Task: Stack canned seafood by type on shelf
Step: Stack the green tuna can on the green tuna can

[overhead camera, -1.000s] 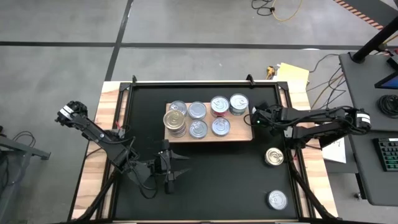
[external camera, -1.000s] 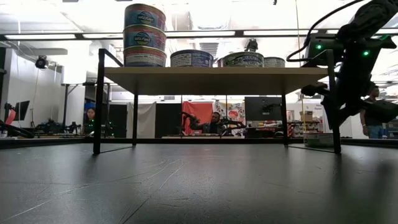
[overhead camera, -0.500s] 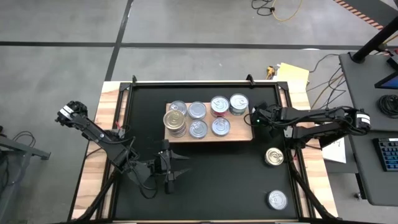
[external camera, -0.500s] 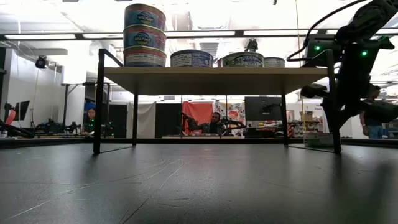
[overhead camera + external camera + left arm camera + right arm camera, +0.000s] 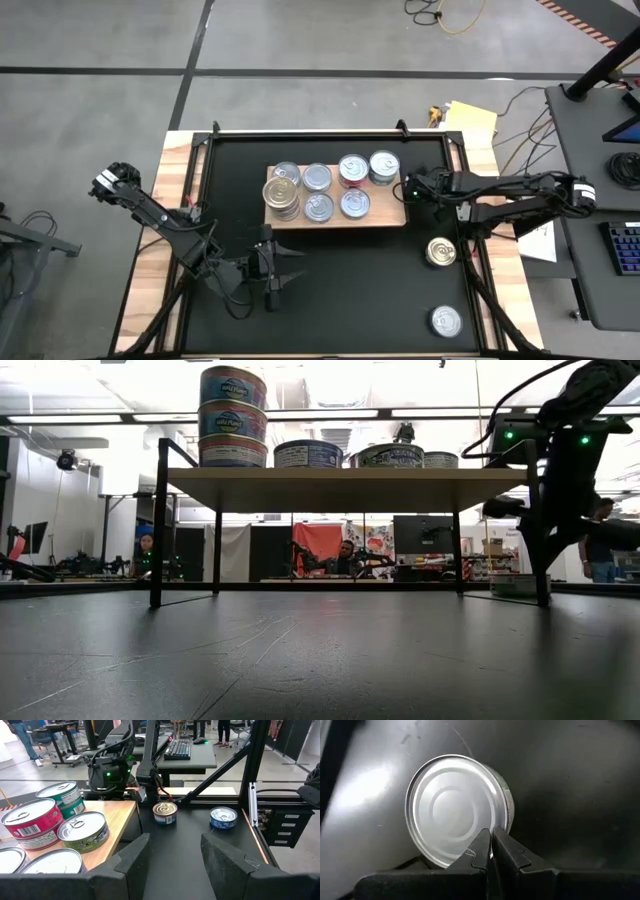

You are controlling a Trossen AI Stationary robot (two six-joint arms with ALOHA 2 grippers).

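**A:** High view first, from the left. Where is the left gripper (image 5: 297,266)?

**B:** It hangs over the black mat (image 5: 340,310), near the bench's (image 5: 150,300) front left, well apart from the shelf (image 5: 392,216). In its wrist view the jaws stand apart with nothing between them.

**A:** And the shelf?

**B:** It sits mid-mat, a light-wood board on thin dark legs. At its left end a stack (image 5: 282,192) of tins rises. The low view shows it three high (image 5: 232,415). A single tin (image 5: 286,172) stands just behind the stack.

**A:** Moving right?

**B:** Two silver tins, one behind (image 5: 317,177) and one in front (image 5: 318,207). Then another front tin (image 5: 355,203), a red-sided one (image 5: 352,168) behind it, and a last tin (image 5: 383,165) just beside that. The shelf's right end is bare wood.

**A:** The right gripper (image 5: 408,190)?

**B:** It hovers at that right end, the arm reaching in from the bench's right edge. Its jaws are pressed together and hold nothing. In its wrist view the fingertips (image 5: 492,845) lie in front of a plain silver lid (image 5: 452,805) on a dark surface. That is a tin on the mat.

**A:** Anything off the shelf?

**B:** Three tins on the mat. A silver-lidded one is under the right gripper, by the shelf's right end. Two are right of the shelf: a gold-lidded one (image 5: 441,251) nearer the shelf, and a silver one (image 5: 445,321) by the front right corner.
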